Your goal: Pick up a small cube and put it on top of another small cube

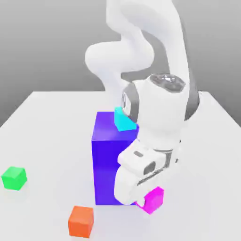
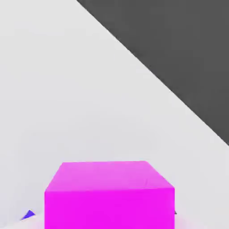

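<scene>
White counter (image 1: 47, 122) under a grey wall. The pink cube (image 1: 154, 199) is off the table by the big blue block (image 1: 106, 160), held in the gripper's fingers. The green cube (image 1: 14, 178) sits well apart near the edge.

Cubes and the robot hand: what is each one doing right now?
magenta cube: off the table, held in the robot's hand, beside the big blue block.
green cube: alone on the table, nothing on it.
orange cube: alone on the table.
cyan cube: sits on top of the big blue block.
gripper: holding the magenta cube above the table.
</scene>
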{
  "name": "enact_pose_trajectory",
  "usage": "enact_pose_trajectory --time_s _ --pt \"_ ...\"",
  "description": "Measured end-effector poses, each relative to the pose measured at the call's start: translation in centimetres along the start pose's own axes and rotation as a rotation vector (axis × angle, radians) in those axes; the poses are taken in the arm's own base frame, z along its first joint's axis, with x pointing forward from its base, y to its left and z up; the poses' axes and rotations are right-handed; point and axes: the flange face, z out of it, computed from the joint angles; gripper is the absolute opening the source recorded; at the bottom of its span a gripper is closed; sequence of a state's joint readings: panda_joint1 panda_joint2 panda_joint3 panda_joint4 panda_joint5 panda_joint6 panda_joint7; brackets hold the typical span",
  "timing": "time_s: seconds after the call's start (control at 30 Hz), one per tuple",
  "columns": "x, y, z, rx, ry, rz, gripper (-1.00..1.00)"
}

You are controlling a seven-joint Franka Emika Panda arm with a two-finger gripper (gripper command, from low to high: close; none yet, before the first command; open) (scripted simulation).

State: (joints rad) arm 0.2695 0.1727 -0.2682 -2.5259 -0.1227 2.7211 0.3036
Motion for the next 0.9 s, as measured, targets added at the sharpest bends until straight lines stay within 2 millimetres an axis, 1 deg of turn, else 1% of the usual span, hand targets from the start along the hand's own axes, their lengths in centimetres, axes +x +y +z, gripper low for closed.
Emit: enact_pose_trajectory --time_s 0.1,0.17,0.23,0.3,0.37,0.4,0.43,0.47,0.5,0.53,0.57,0.73,0.9 --pt "1.3 7.3 -0.1 -0.016 -0.008 0.144 -1.00" --pt "1.4 12.4 -0.2 -0.024 -0.015 0.243 -1.00" --pt "0.9 17.5 -0.4 -0.030 -0.021 0.344 -1.00" --pt "-0.1 22.8 -0.7 -0.035 -0.028 0.451 -1.00" --pt "-1.9 28.3 -1.1 -0.039 -0.033 0.566 -1.00" --pt "-3.1 31.2 -1.3 -0.042 -0.035 0.627 -1.00" --pt "-4.7 33.5 -1.4 -0.035 -0.041 0.686 -1.00" --pt "-6.4 35.0 -1.2 -0.017 -0.051 0.739 -1.00" --pt "-8.1 36.0 -0.9 0.007 -0.062 0.788 -1.00" --pt "-9.8 36.6 -0.5 0.034 -0.074 0.833 -1.00" --pt "-10.4 36.5 -0.2 0.047 -0.077 0.845 -1.00" --pt "-10.5 36.3 1.8 0.054 -0.071 0.849 -1.00" --pt "-10.9 36.0 5.0 0.057 -0.077 0.851 -1.00"
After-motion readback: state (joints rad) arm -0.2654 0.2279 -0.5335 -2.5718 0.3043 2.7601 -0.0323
